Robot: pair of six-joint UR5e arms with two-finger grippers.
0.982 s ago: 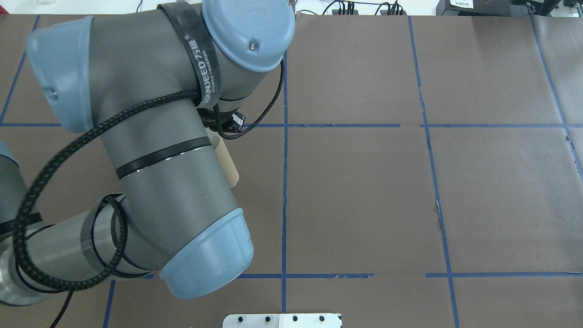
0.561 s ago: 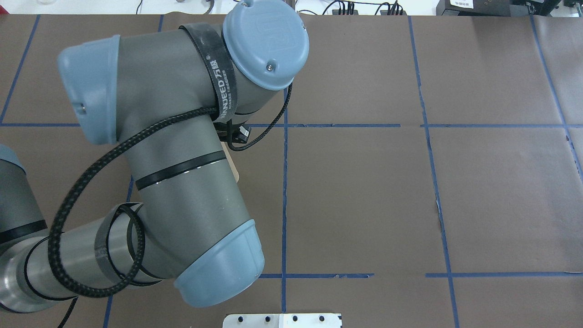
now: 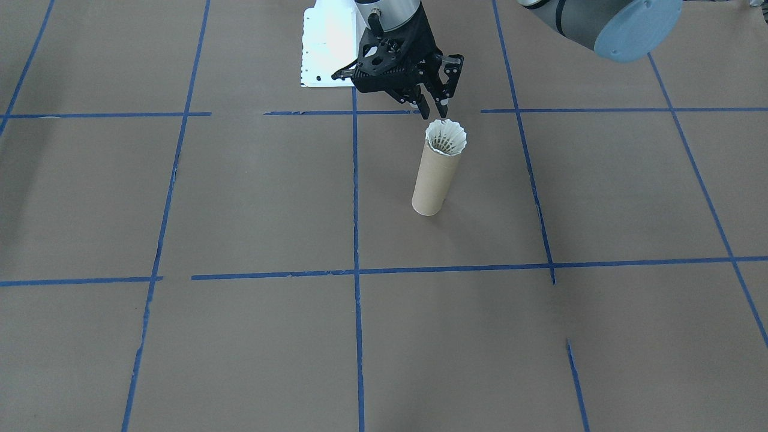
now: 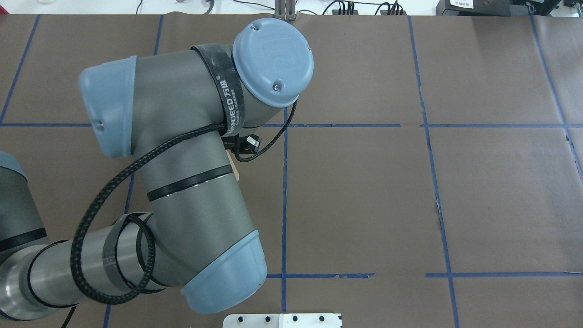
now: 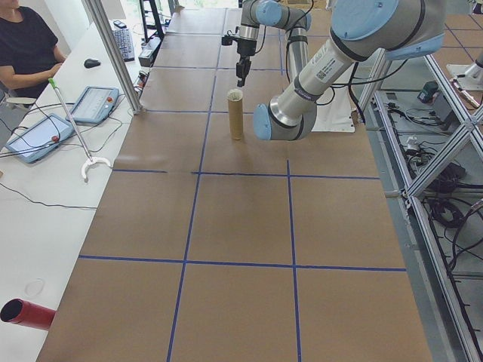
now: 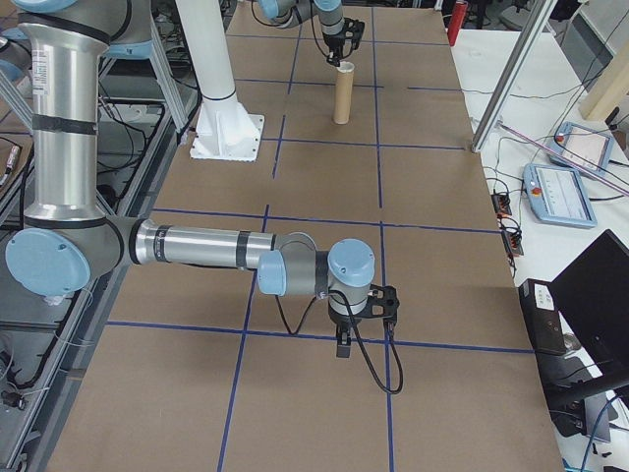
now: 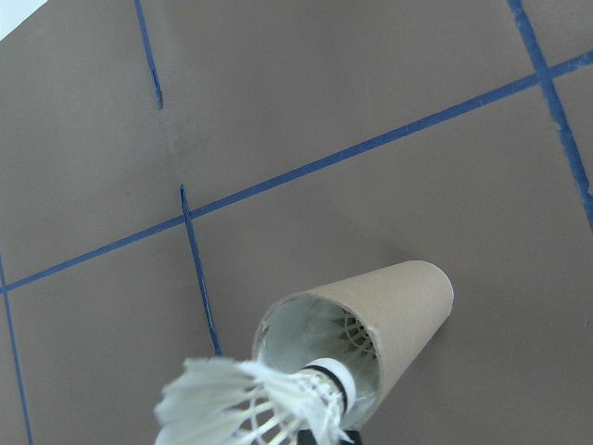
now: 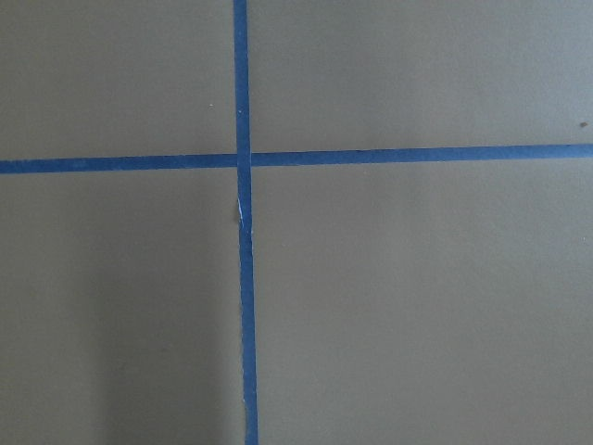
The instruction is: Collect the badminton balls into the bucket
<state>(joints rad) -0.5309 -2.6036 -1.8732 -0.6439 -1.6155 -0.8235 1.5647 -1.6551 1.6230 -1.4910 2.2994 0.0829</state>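
Observation:
The brown cardboard tube (image 3: 433, 183) stands upright on the brown table cover near the middle. A white feather shuttlecock (image 3: 446, 137) sits cork-down at its mouth, skirt flared above the rim. My left gripper (image 3: 433, 111) hangs just above and behind it, its fingers slightly parted. In the left wrist view the shuttlecock (image 7: 250, 403) lies tilted, its black-banded cork over the mouth of the tube (image 7: 398, 297). The overhead view shows only a sliver of the tube (image 4: 234, 166) under the left arm. My right gripper (image 6: 344, 339) hovers low over a tape crossing, far from the tube; I cannot tell its state.
A white metal base (image 3: 327, 42) is bolted at the robot's side of the table. Blue tape lines grid the brown cover. A person (image 5: 26, 45) sits at the side bench with tablets, and a red cylinder (image 5: 26, 313) lies there.
In the overhead view the left arm has swung to the right and closer to the robot, and now covers more of the tube.

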